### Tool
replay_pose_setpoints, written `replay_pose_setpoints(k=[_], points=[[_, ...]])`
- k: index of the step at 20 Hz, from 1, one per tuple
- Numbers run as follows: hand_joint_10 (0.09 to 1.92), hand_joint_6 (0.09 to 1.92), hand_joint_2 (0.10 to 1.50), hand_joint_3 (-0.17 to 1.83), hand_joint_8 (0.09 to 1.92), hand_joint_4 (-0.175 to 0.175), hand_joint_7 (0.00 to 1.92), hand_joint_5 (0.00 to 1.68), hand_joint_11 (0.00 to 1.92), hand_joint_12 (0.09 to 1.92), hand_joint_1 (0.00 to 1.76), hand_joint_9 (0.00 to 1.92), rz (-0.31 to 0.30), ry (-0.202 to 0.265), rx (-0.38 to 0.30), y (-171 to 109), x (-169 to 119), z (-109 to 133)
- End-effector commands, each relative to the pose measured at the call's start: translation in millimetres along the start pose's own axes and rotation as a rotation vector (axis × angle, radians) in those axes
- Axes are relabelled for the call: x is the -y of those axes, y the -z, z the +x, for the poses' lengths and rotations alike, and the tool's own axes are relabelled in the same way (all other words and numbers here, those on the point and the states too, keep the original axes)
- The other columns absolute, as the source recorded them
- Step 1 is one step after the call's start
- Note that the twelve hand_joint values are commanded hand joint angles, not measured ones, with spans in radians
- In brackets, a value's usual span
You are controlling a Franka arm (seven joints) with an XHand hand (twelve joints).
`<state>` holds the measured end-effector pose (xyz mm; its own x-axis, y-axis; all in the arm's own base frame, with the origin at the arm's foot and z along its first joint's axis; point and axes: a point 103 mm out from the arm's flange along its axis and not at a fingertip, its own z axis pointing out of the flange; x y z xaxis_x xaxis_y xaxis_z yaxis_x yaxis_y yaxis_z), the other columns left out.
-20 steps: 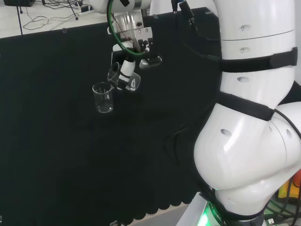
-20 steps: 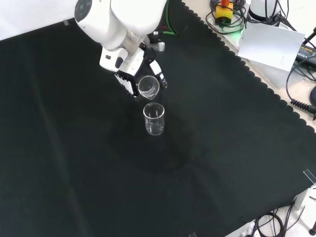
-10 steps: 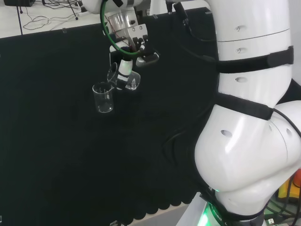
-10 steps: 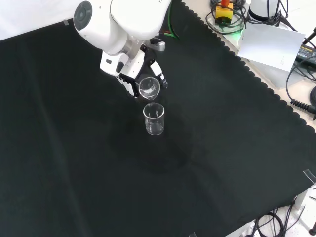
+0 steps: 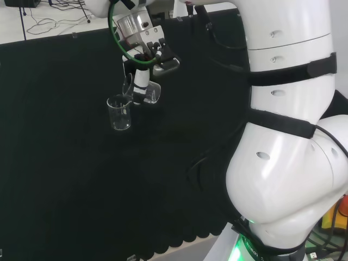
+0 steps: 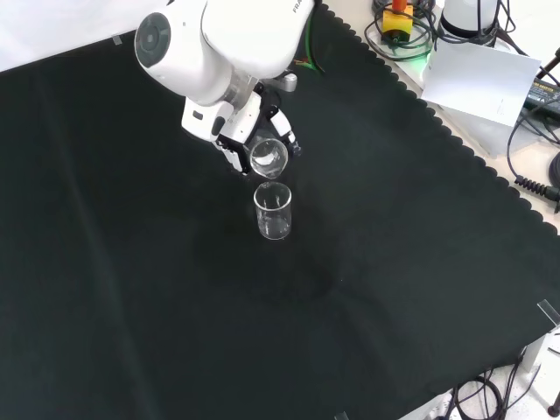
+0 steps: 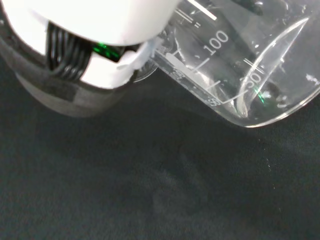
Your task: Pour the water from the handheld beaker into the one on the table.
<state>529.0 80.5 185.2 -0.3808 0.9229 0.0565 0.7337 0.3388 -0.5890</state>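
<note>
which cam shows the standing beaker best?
Front view: the standing beaker is whole and unblocked on the black cloth, just below the tilted handheld beaker in the hand. Head view shows it clearly too, but fainter.

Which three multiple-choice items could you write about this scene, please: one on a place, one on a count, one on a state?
1. In the front view, where is the standing beaker relative to the held beaker?
A. just below it
B. far to the left
C. above it

2. How many beakers does the front view show?
A. one
B. two
C. four

3. How is the held beaker in the hand?
A. upright
B. tilted
C. lying on the cloth

Answers: 1 A, it stands on the cloth just under the held one. 2 B, one held, one standing. 3 B, its mouth leans toward the standing beaker.
</note>
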Motion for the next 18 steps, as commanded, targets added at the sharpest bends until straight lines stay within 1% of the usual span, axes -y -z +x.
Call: replay_pose_setpoints(k=[1, 12, 18], points=[[0.31, 0.46, 0.68, 0.54, 0.4, -0.175, 1.41, 1.34, 1.3, 0.72, 1.32, 1.62, 0.024, -0.009, 0.035, 2, 0, 7], [0.32, 0.47, 0.68, 0.54, 0.42, -0.175, 1.41, 1.34, 1.3, 0.72, 1.32, 1.62, 0.066, -0.021, 0.097, 7, -5, 20], [0.33, 0.48, 0.68, 0.55, 0.42, -0.175, 1.4, 1.34, 1.3, 0.71, 1.32, 1.61, 0.087, -0.037, 0.122, 10, -5, 24]])
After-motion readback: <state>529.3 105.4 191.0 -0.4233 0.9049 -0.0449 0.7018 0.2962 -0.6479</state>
